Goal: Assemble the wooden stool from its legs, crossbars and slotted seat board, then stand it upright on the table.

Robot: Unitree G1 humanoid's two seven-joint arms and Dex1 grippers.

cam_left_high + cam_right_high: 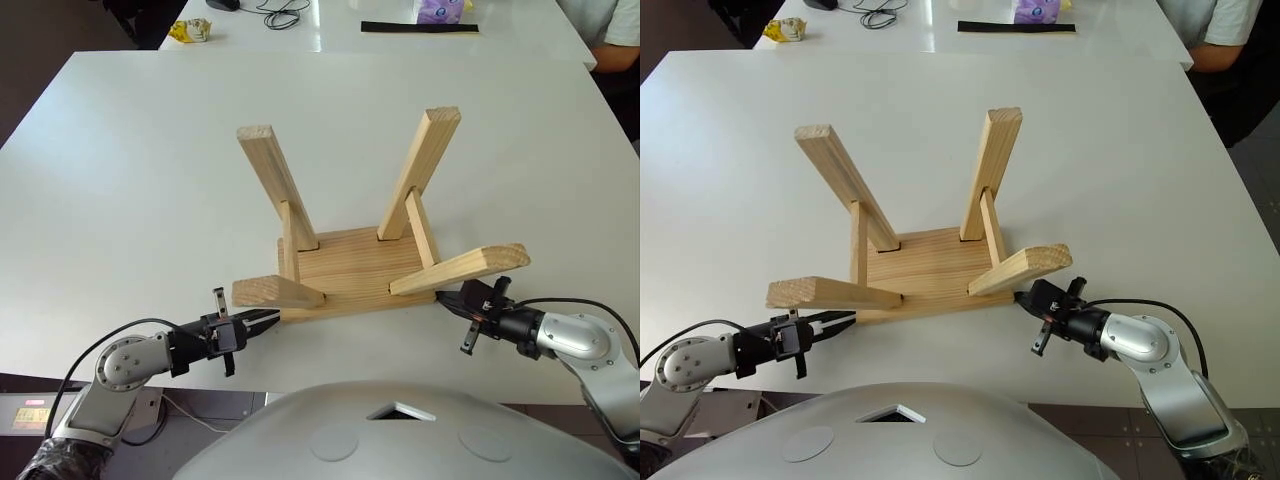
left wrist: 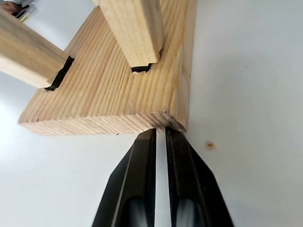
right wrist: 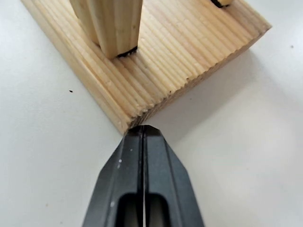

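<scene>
— Where is the stool point(image 1: 340, 272)?
— Upside down on the white tabletop point(image 1: 150, 150), between the two claws. The seat board point(image 1: 930, 270) lies flat just ahead of them, the four legs point(image 1: 273, 180) splay upward from it, and two crossbars point(image 1: 291, 240) join the legs in pairs.
— And the claws?
— The left claw point(image 2: 161, 131) is clenched and empty, tips touching the board's near corner. The right claw point(image 3: 142, 127) is also clenched on nothing, tip at the opposite near corner.

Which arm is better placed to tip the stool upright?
Right, perhaps; nearly equal. The left end effector and right end effector, both shut, touch the seat at its near corners; the right meets its corner squarely.
</scene>
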